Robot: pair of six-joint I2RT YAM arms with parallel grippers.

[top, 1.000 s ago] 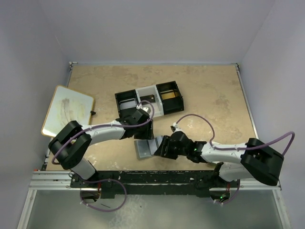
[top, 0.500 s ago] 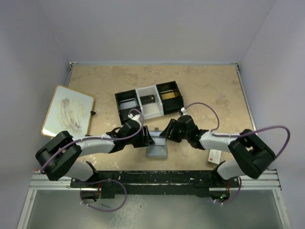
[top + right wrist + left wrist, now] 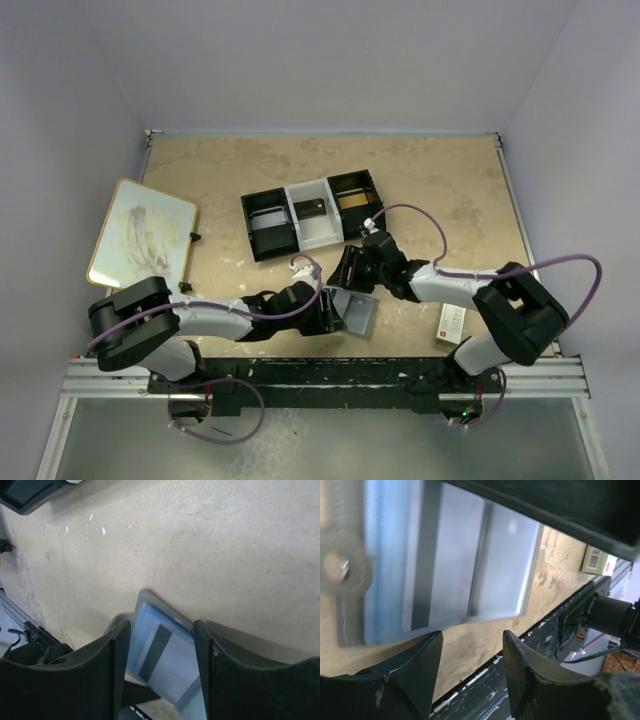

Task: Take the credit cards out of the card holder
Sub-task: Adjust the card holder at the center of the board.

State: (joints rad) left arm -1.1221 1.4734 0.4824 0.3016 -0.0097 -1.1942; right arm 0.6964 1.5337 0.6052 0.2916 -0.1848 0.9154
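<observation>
The grey card holder (image 3: 357, 313) lies open near the table's front edge, its pale blue-grey inner face up. A pale card with a dark stripe (image 3: 420, 570) sits in it, also seen in the right wrist view (image 3: 157, 647). My left gripper (image 3: 327, 309) is open and empty just left of the holder (image 3: 485, 565), fingertips short of its edge (image 3: 472, 645). My right gripper (image 3: 346, 280) is open at the holder's far edge, and its fingers straddle the blurred holder (image 3: 150, 615). I cannot tell if they touch it.
A black-and-white three-compartment tray (image 3: 290, 190) stands behind the grippers. A white-and-red small box (image 3: 451, 322) lies front right, also in the left wrist view (image 3: 597, 560). A pale board (image 3: 142, 232) lies at the left. The black front rail (image 3: 330, 368) runs close below the holder.
The holder has shifted right and now lies at a slant. My left gripper moved right and toward the front edge. My right gripper drew back a little to the holder's far side.
</observation>
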